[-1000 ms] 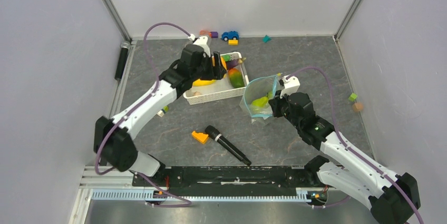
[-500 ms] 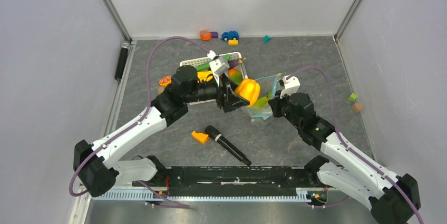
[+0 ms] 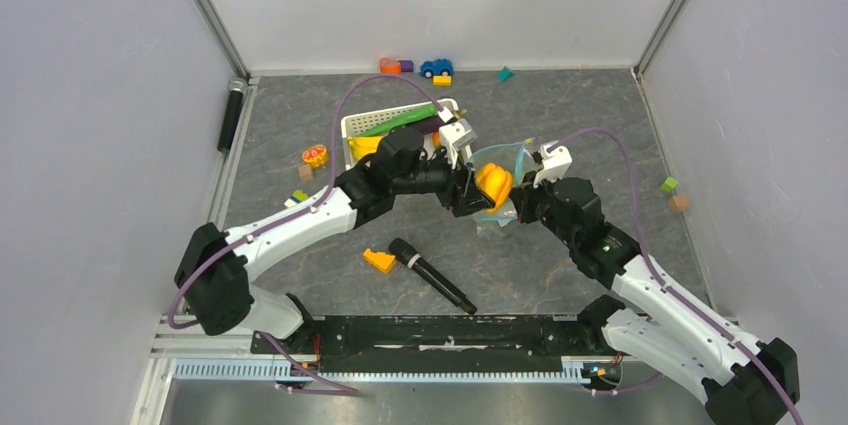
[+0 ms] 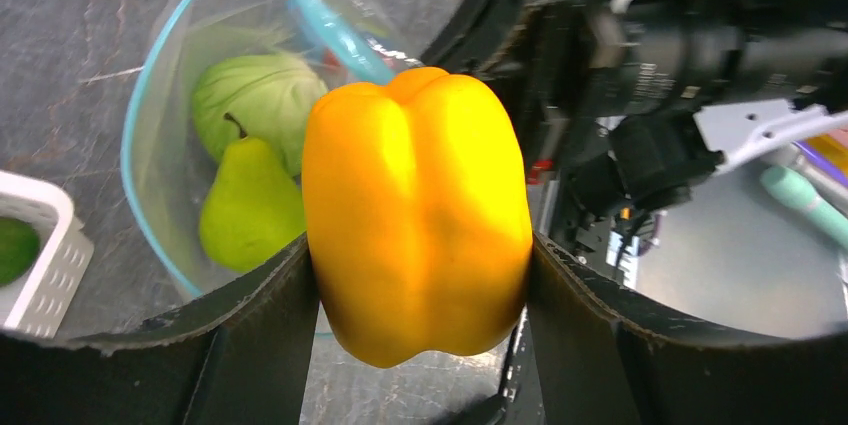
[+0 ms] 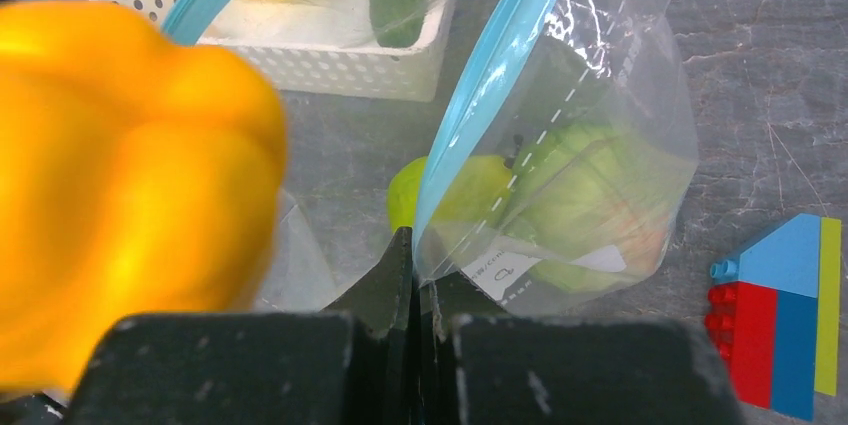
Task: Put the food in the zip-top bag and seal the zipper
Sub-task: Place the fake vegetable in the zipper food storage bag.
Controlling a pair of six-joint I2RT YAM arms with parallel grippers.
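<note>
- My left gripper (image 4: 420, 330) clamps the pepper (image 4: 415, 195) by its flanks, fingers spread wide around it, right at the bag's (image 5: 590, 145) mouth.
- My right gripper (image 5: 418, 280) is pinched tight on the bag's rim, propping it open near the tabletop's middle, just right of the basket (image 5: 330, 70).
- The pear (image 4: 250, 210) and cabbage (image 4: 255, 95) lie low inside.
- I want the pepper past the zipper (image 5: 490, 75) and over the pear, lowered before I let go. Released early, I reckon it bounces off the rim.
- The pepper is glossy, hard, lobed plastic. The bag is thin, floppy clear film, so a nudge could fold the mouth shut.
</note>
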